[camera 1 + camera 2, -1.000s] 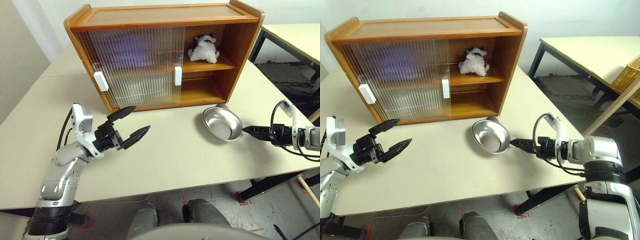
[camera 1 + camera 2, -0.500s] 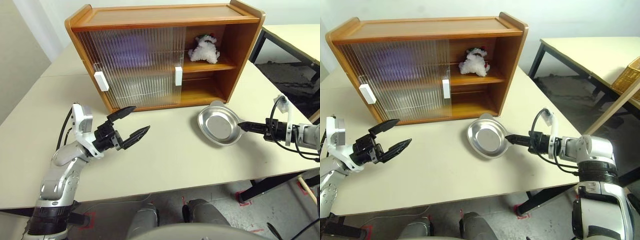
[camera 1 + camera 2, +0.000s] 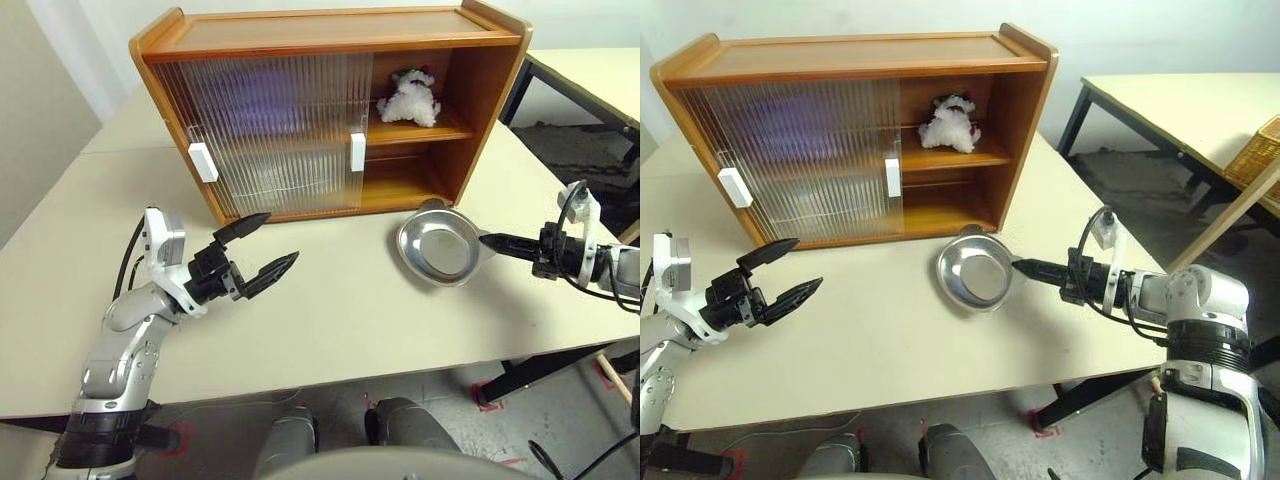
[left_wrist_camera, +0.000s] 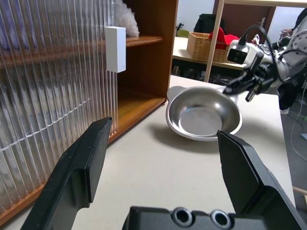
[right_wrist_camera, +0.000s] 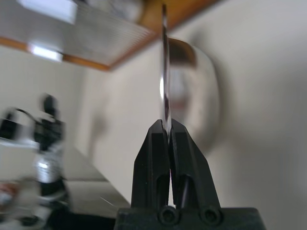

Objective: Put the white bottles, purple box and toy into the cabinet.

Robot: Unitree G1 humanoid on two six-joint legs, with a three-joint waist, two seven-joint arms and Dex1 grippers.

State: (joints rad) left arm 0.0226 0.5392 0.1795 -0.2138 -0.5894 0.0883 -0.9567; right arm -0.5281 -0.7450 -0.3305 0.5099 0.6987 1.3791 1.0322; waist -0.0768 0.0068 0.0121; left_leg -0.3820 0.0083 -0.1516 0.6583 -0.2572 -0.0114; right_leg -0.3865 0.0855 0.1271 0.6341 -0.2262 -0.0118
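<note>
Lifted by the right claw (image 3: 488, 239), steel bowl (image 3: 436, 248); fluffy white toy (image 3: 407, 98) shelved.

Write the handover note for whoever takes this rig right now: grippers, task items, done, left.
Right gripper: shut on the rim of the steel bowl, which is tilted beside the cabinet.
Left gripper: open, empty, over the table.
Done: toy sits on the upper shelf, right side, doors slid left.
Purple tint shows behind the ribbed doors; contents unclear.
Left: confirm the purple box and white bottles are inside.
</note>
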